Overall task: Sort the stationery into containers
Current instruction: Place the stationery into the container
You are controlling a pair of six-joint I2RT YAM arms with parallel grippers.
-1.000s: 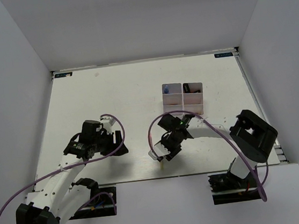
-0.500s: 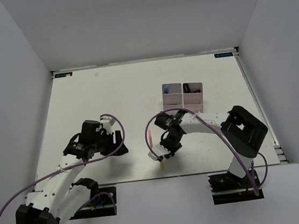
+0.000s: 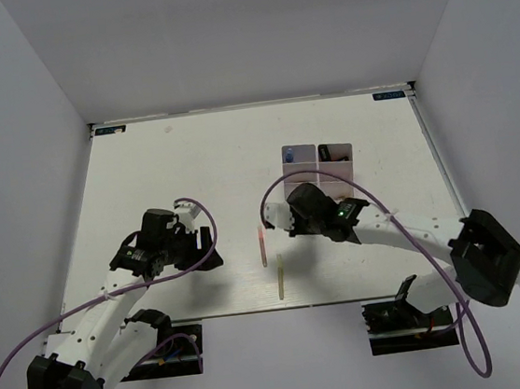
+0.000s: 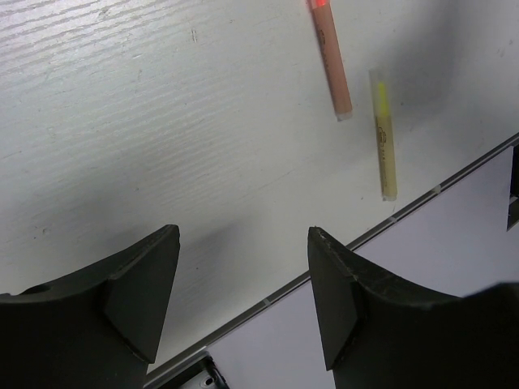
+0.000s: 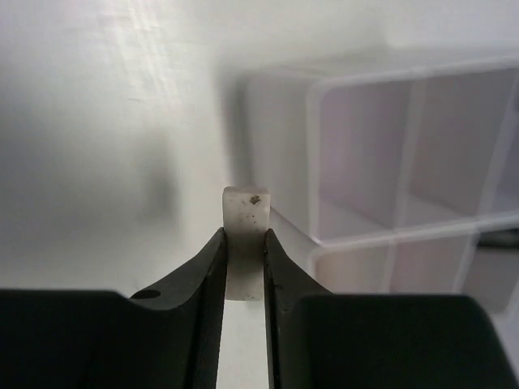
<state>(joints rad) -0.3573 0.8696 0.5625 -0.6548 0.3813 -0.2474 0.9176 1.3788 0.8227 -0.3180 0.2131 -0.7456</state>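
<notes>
My right gripper [image 3: 272, 215] [image 5: 243, 235] is shut on a small whitish-grey eraser [image 5: 244, 212] and holds it just left of the near end of the white containers [image 3: 337, 177] [image 5: 405, 146]. A blue-capped tube [image 3: 288, 157] lies in the back left bin and a dark item [image 3: 327, 154] in the back right one. A thin pink stick [image 3: 262, 246] [image 4: 331, 61] and a thin yellow stick [image 3: 280, 282] [image 4: 383, 134] lie on the table near its front edge. My left gripper [image 3: 213, 256] [image 4: 243, 235] is open and empty, left of the sticks.
The table's front edge [image 4: 357, 243] runs close under the left gripper. The right arm's forearm [image 3: 386, 229] crosses the table in front of the bins and hides their near row. Purple cables loop beside both arms.
My right gripper has risen from the front of the table by the sticks and swung back toward the bins with the eraser. Both sticks now lie uncovered. The left arm has not moved.
</notes>
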